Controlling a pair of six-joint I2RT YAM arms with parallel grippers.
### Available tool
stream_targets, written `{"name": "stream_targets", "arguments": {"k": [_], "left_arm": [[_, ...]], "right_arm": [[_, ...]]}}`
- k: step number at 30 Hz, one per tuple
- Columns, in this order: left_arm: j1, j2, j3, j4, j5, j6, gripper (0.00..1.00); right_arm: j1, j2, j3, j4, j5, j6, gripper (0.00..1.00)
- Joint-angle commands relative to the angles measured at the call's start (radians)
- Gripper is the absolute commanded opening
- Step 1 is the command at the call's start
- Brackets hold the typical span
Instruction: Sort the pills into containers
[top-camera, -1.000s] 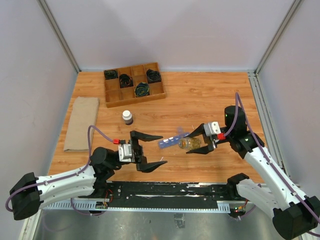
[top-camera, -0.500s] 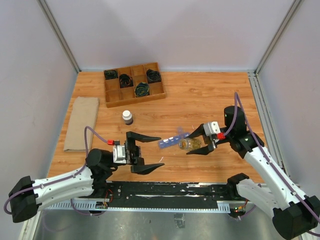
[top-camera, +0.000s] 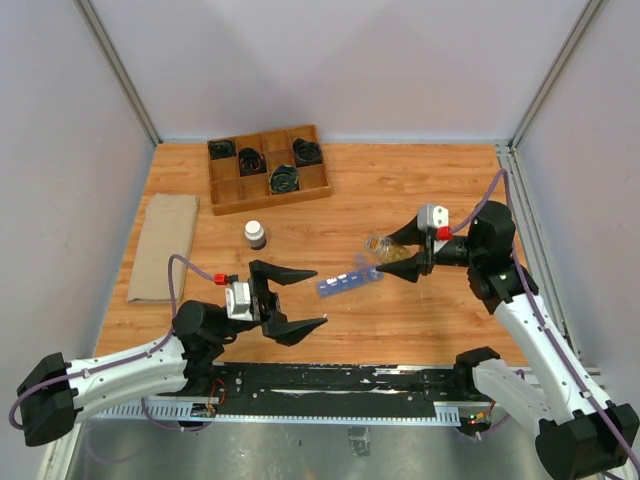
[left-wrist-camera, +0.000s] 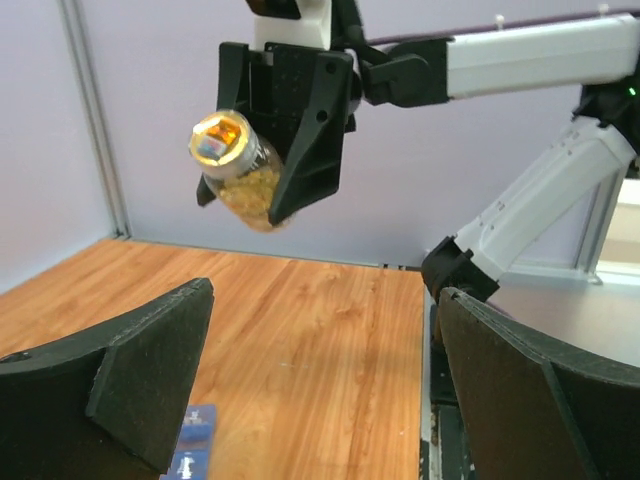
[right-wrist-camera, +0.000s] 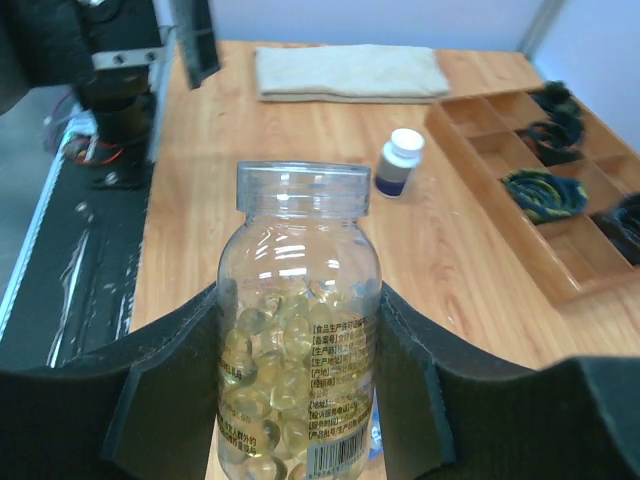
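Note:
My right gripper (top-camera: 402, 250) is shut on a clear vial (top-camera: 379, 244) part-filled with yellowish pills. It holds the vial in the air above the right end of the blue pill-organizer strip (top-camera: 347, 281), neck pointing left. In the right wrist view the vial (right-wrist-camera: 298, 340) sits between the black fingers (right-wrist-camera: 165, 400), and no cap shows on its neck. The left wrist view shows the vial (left-wrist-camera: 240, 170) held high and one end of the strip (left-wrist-camera: 190, 445). My left gripper (top-camera: 318, 298) is open and empty, left of the strip and high over the table.
A dark bottle with a white cap (top-camera: 255, 233) stands left of the strip. A wooden grid tray with black coils (top-camera: 268, 165) is at the back. A folded beige cloth (top-camera: 163, 246) lies at the left edge. A black rail (top-camera: 340, 380) runs along the near edge.
My right gripper has carried the vial back, above the strip's right end. My left gripper has drawn back a little to the left.

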Motion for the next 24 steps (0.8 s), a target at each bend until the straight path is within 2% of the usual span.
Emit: {"name": "stream_targets", "arguments": {"k": [1, 3, 4, 5, 6, 7, 8, 10, 11, 12, 14, 15, 16, 17, 19, 21, 23, 24], "left_arm": [[-0.008, -0.003, 0.035, -0.018, -0.171, -0.152, 0.99], [-0.008, 0.011, 0.062, -0.036, -0.186, -0.219, 0.98], [-0.008, 0.018, 0.074, -0.04, -0.181, -0.258, 0.98], [-0.008, 0.025, 0.083, -0.039, -0.171, -0.284, 0.98], [-0.008, 0.032, 0.09, -0.033, -0.158, -0.306, 0.97], [-0.008, 0.038, 0.097, -0.027, -0.147, -0.324, 0.97], [-0.008, 0.043, 0.1, -0.016, -0.14, -0.336, 0.97], [-0.009, 0.053, 0.098, 0.013, -0.136, -0.35, 0.97], [-0.009, 0.057, 0.098, 0.022, -0.139, -0.35, 0.97], [-0.008, 0.06, 0.097, 0.025, -0.143, -0.347, 0.97], [-0.009, 0.066, 0.105, 0.019, -0.151, -0.351, 0.97], [-0.008, 0.067, 0.109, 0.018, -0.148, -0.359, 0.96], [-0.008, 0.068, 0.112, 0.02, -0.142, -0.369, 0.96], [-0.008, 0.069, 0.112, 0.024, -0.136, -0.377, 0.96], [-0.008, 0.068, 0.109, 0.038, -0.134, -0.392, 0.96], [-0.008, 0.064, 0.103, 0.041, -0.135, -0.404, 0.96], [-0.008, 0.051, 0.097, 0.037, -0.135, -0.409, 0.96], [-0.007, 0.043, 0.094, 0.034, -0.135, -0.407, 0.96]], "right_arm": [[-0.052, -0.011, -0.033, 0.366, 0.092, 0.419, 0.01], [-0.022, 0.021, -0.055, 0.544, -0.112, 0.54, 0.01], [0.004, 0.02, -0.058, 0.535, -0.152, 0.521, 0.01], [0.013, 0.0, -0.044, 0.418, -0.098, 0.407, 0.0], [0.014, -0.031, -0.027, 0.273, 0.077, 0.299, 0.01], [0.011, -0.049, -0.028, 0.238, 0.263, 0.283, 0.01], [-0.002, -0.053, -0.028, 0.243, 0.346, 0.313, 0.01], [-0.011, -0.036, -0.056, 0.389, 0.056, 0.446, 0.01], [0.023, -0.026, -0.097, 0.565, -0.037, 0.557, 0.01], [0.05, -0.039, -0.126, 0.629, -0.01, 0.58, 0.01], [0.054, -0.09, -0.116, 0.417, 0.228, 0.385, 0.01], [0.049, -0.076, -0.082, 0.321, 0.277, 0.335, 0.01], [0.035, -0.055, -0.057, 0.267, 0.249, 0.333, 0.01], [0.028, -0.041, -0.049, 0.272, 0.164, 0.356, 0.01], [0.039, -0.043, -0.081, 0.401, 0.05, 0.44, 0.01], [0.039, -0.084, -0.092, 0.4, 0.146, 0.394, 0.0], [0.02, -0.088, -0.032, 0.229, 0.325, 0.313, 0.01], [0.005, -0.08, -0.012, 0.216, 0.345, 0.322, 0.0]]}}
